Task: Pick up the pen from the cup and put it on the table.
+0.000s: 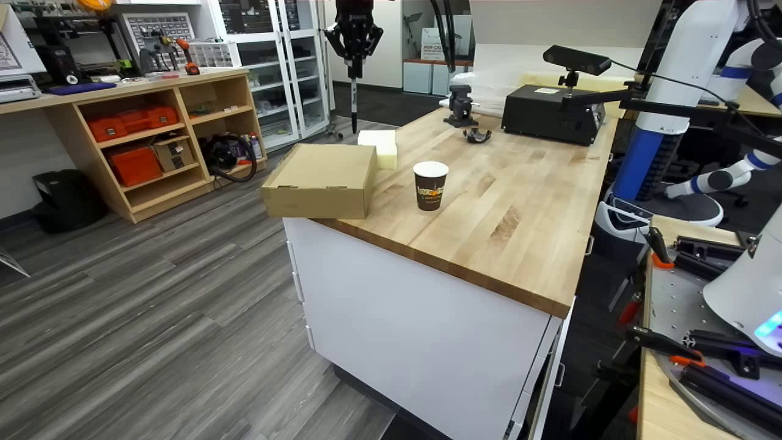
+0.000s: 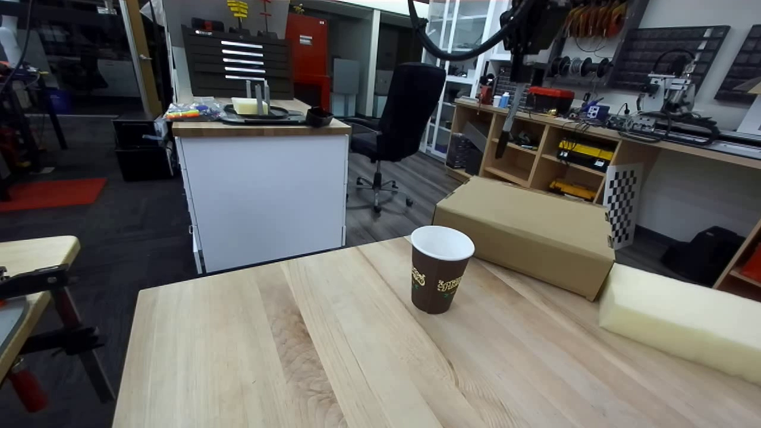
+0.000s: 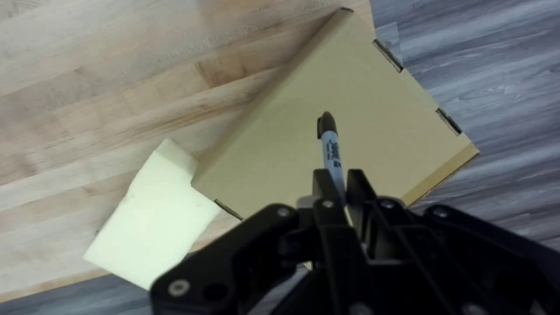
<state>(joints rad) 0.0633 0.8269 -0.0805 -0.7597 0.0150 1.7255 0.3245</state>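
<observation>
Black in colour, the two-finger robot gripper (image 3: 339, 179) stands narrow and holds a thin grey marker pen (image 3: 333, 154) with a dark cap (image 3: 327, 124). This pen hangs in the air, its cap pointing down; in an exterior view the pen (image 1: 354, 101) looks almost vertical. In the wrist view it is seen in front of a flat brown cardboard box (image 3: 280, 144). The box lies on a large light wooden table (image 1: 537, 208) with a white cabinet base (image 1: 415, 305), and one corner of the box reaches past the table edge. Just beside it there is a pale yellow foam-like block (image 3: 148, 218); whether the two touch, I cannot tell. Near the box, a small dark brown paper cup (image 1: 431, 192) with a white rim stands upright on the table, and the pen is outside of it, well apart. Farther along the table stand a black boxy device (image 1: 544, 116) and a small black fixture (image 1: 461, 105), and close to the fixture lies a black curved piece (image 1: 476, 136). Beyond the table, a wooden shelf unit (image 1: 98, 165) carries an orange case (image 1: 133, 122), and a black office chair (image 2: 410, 107) stands on the grey floor (image 2: 374, 229).
</observation>
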